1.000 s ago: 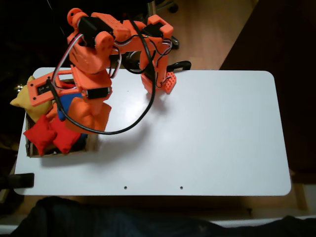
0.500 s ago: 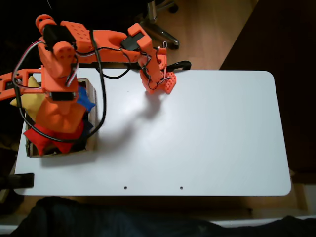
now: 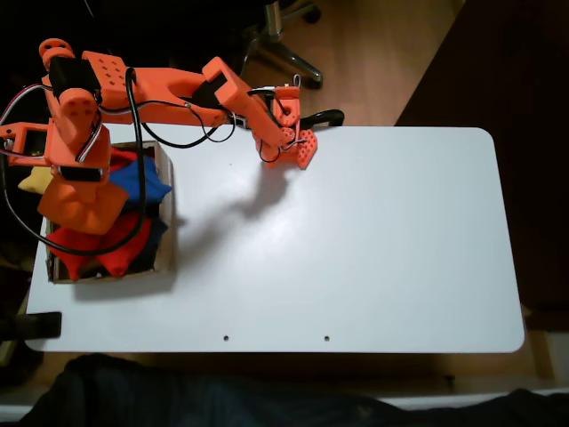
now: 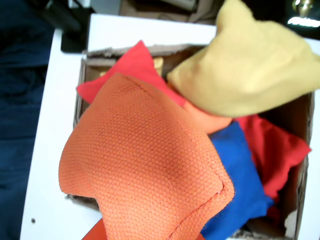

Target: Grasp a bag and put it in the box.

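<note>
The orange bag (image 3: 85, 205) hangs from my gripper (image 3: 78, 181), which is shut on it above the left half of the brown cardboard box (image 3: 166, 222). In the wrist view the bag (image 4: 145, 165) fills the foreground, held over the box (image 4: 79, 102) and apart from the bags below it. A sliver of an orange jaw shows under the bag at the bottom edge of the wrist view. My fingertips are hidden behind the bag.
Inside the box lie a yellow bag (image 4: 250, 65), a blue bag (image 4: 240, 175) and red bags (image 4: 275, 145). My arm's base (image 3: 289, 147) and a black clamp (image 3: 324, 117) sit at the white table's (image 3: 356, 240) far edge. The box stands at the table's left end.
My arm has swung left, carrying the orange bag from over the box's right wall to over its left half. The blue bag is now uncovered.
</note>
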